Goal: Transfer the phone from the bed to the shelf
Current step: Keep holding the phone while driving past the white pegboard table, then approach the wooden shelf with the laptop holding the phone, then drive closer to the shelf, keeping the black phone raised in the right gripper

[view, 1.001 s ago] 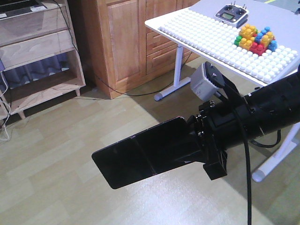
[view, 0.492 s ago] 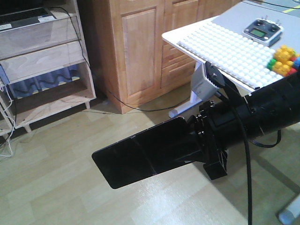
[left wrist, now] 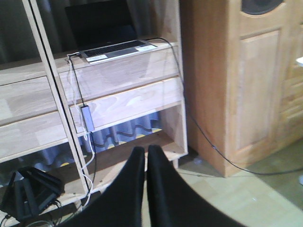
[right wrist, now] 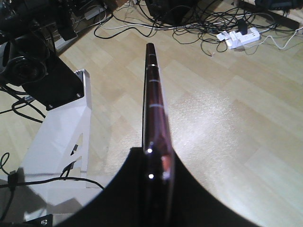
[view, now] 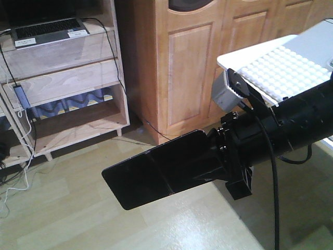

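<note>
I find the phone point(view: 151, 177) off the bed, which appears in no view, and carried in the air above the floor, clamped by one short end in the right gripper point(view: 210, 162). The wrist view shows the phone edge-on with the jaws closed across its two flat faces, so most of its length sticks out unsupported toward the shelf point(view: 62, 83). The left gripper point(left wrist: 146, 158) has its jaws drawn together on nothing and points at the lower shelf boards. A laptop point(view: 49, 30) occupies the upper board, with a cable hanging down the front. I judge the phone light, stiff and thin, but its glossy faces look slippery and likely breakable, and the seam across its middle may be a hinge that should take no bending load. The hold across the faces near the end seems sound, since the free end can go onto a board first. It should be laid down flat and low, not dropped, and kept off the laptop and the cable.
</note>
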Robot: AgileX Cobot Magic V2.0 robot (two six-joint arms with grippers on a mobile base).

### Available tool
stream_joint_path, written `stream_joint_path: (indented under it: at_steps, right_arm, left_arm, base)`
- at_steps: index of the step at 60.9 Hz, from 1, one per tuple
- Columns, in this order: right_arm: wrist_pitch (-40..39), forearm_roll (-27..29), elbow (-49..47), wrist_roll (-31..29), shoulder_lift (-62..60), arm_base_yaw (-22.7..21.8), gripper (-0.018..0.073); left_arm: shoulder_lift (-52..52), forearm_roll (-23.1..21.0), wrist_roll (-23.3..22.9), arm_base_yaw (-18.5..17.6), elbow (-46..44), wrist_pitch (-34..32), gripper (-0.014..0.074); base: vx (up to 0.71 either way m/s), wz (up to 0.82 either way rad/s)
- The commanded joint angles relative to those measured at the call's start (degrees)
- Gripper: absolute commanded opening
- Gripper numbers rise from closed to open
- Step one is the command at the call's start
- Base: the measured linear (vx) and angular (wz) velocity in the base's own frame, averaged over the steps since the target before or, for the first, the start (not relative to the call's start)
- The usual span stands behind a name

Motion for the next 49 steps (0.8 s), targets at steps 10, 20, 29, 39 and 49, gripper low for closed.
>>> stream_joint_path:
  at_steps: [10,20,29,39,49]
  right_arm:
    - [4.31,4.49,-1.46,-0.7,-1.85,-0.06,-0.0003]
    - [4.31,4.49,-1.46,-0.7,-1.85,-0.06,-0.0003]
    - [4.31,4.49,-1.46,-0.7,-1.85,-0.06,-0.0003]
    - [4.31,4.49,-1.46,-0.7,-1.85,-0.06,-0.0003]
    - [4.31,4.49,-1.46,-0.7,-1.85,-0.06,-0.0003]
  left_arm:
    - [-0.77,-0.52,-0.33,0.06,-1.22,-4.15,0.0001]
    - [-0.77,-0.52,-0.33,0.06,-1.22,-4.15,0.0001]
    - [-0.77,-0.52,-0.33,0.06,-1.22,-4.15,0.0001]
    - [-0.77,-0.52,-0.33,0.06,-1.22,-4.15,0.0001]
    - [-0.77,-0.52,-0.33,0.06,-1.22,-4.15,0.0001]
  base:
    - [0.42,0.2]
    - [0.42,0.2]
    - [0.41,0.19]
    - [0.4,0.2]
    - [0.39,0.25]
